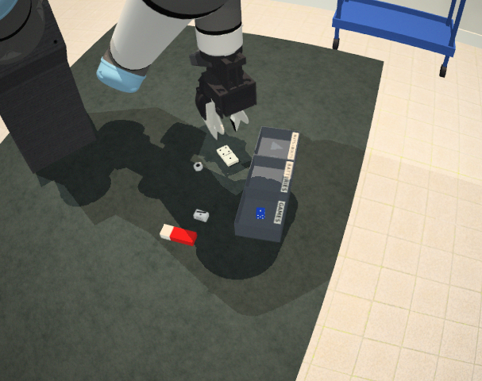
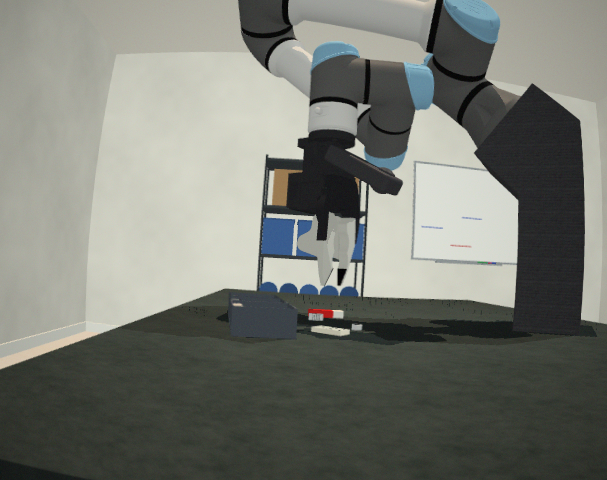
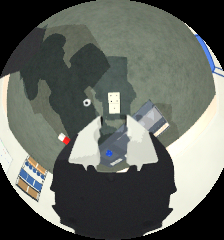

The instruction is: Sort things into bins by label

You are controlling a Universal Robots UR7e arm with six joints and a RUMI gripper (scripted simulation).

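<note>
Claw hangs downward, jaws partly parted, empty.

Matt felt-like table mat; smooth pale domino.

"batteries" and "games" labels on the bins
</note>
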